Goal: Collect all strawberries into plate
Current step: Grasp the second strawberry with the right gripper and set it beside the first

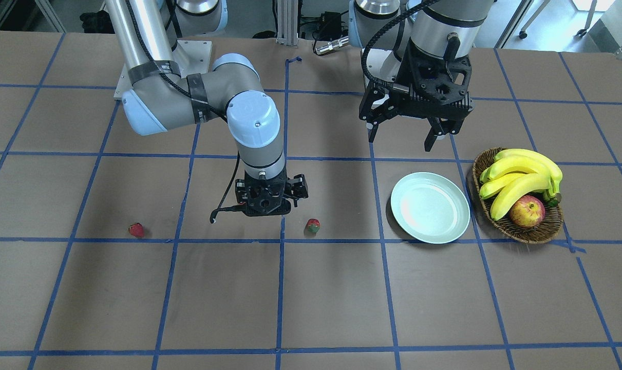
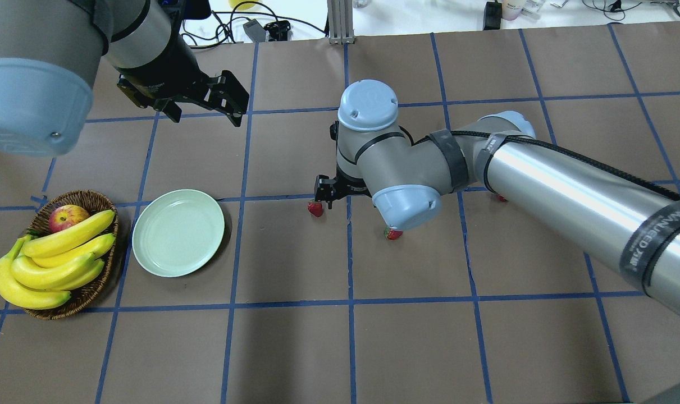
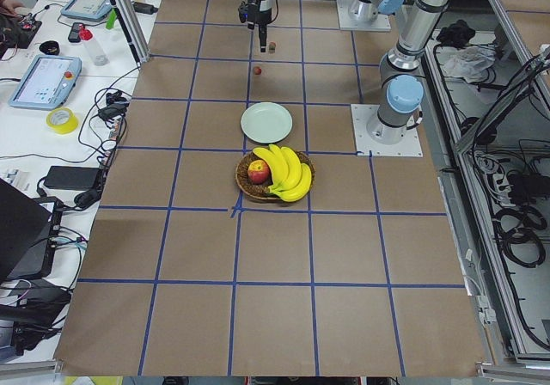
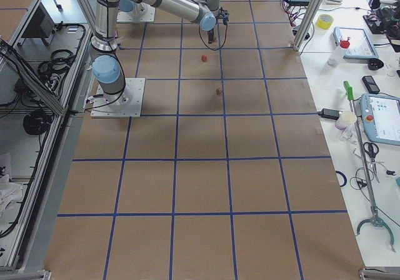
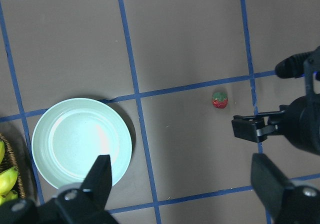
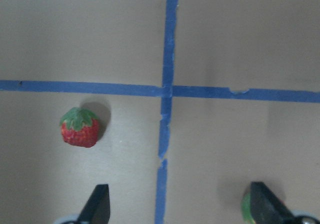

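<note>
One strawberry point(image 6: 80, 128) is lying just outside the wide-open right gripper point(image 6: 180, 205), a second strawberry point(image 6: 245, 207) sitting beside its other fingertip.

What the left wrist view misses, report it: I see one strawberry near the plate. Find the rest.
Observer: A second strawberry lies on the table, tucked partly under the right arm at its wrist in the overhead view.
Operator: Keep going. Name any more.
Observer: A third strawberry lies alone in the front-facing view, beyond the right arm and farthest from the plate.
</note>
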### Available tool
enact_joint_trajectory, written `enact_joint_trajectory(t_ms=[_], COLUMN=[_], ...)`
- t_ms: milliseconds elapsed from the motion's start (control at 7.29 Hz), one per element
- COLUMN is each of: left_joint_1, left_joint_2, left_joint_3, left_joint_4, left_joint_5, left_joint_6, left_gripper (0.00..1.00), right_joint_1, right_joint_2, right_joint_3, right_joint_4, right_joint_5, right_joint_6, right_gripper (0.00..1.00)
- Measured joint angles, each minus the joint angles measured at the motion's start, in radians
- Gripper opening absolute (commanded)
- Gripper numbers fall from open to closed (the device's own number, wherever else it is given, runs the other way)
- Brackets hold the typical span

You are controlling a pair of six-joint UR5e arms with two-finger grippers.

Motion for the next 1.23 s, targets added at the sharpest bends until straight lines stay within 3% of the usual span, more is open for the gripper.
enact_joint_trajectory(t_ms=[274, 412, 549, 1235], left_joint_1=[0.000, 0.000, 0.000, 0.000], left_joint_2=[0.000, 0.000, 0.000, 0.000], left_joint_3=[0.000, -0.001, -0.001, 0.004], left_joint_4=[0.002, 0.002, 0.002, 0.003], left_joint_5=[0.000, 0.000, 0.000, -0.001], left_joint_6=[0.000, 0.000, 0.000, 0.000], left_gripper=[1.00, 1.00, 1.00, 1.00], right_joint_1=[-0.054, -0.062, -0.065, -0.067], right_joint_2=[-0.023, -0.024, -0.020, 0.003], right_joint_3=[0.081, 0.117, 0.143, 0.169], right_joint_4=[-0.040, -0.062, -0.074, -0.069], right_joint_5=[-0.034, -0.041, -0.042, -0.031], right_joint_6=[-0.078, -0.092, -0.096, -0.098], right_gripper=[0.93, 0.83, 0.63, 0.36])
